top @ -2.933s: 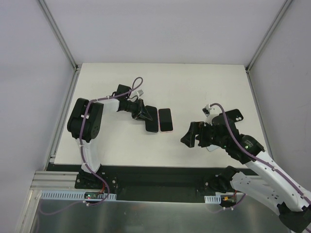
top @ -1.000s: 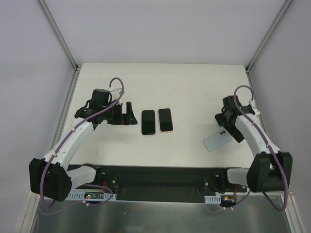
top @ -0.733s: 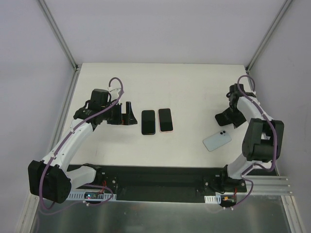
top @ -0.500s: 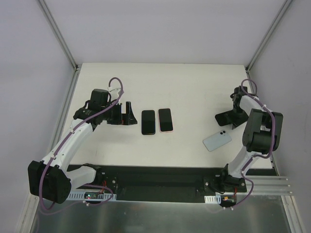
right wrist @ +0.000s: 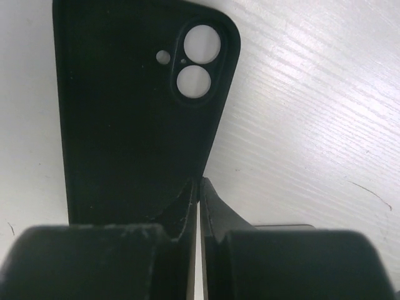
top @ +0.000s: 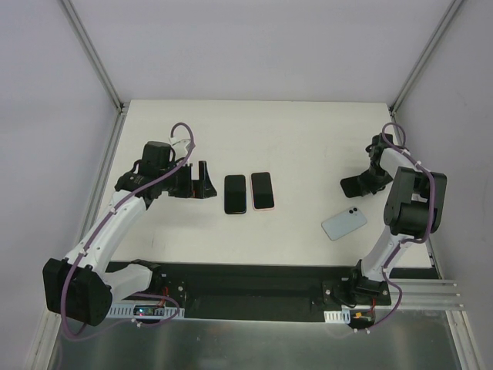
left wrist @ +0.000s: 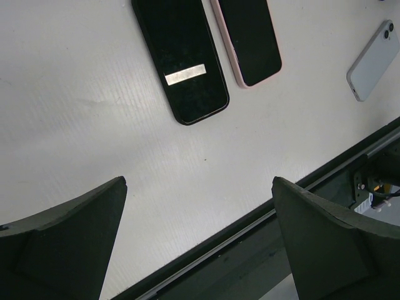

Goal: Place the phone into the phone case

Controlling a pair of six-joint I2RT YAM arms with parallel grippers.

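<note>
Right gripper point(right wrist: 199, 185) is seen with jaws pressed together at the long edge of the phone case point(right wrist: 125, 106); whether its rim is pinched cannot be told. The case is matte black, pierced by two round lens holes and a smaller one. It is found at 3 o'clock on the table point(top: 308, 139). At its 7 o'clock a pale blue phone point(top: 344, 224) is laid face down. Left gripper point(top: 202, 181), at 9 o'clock, is spread wide.
</note>
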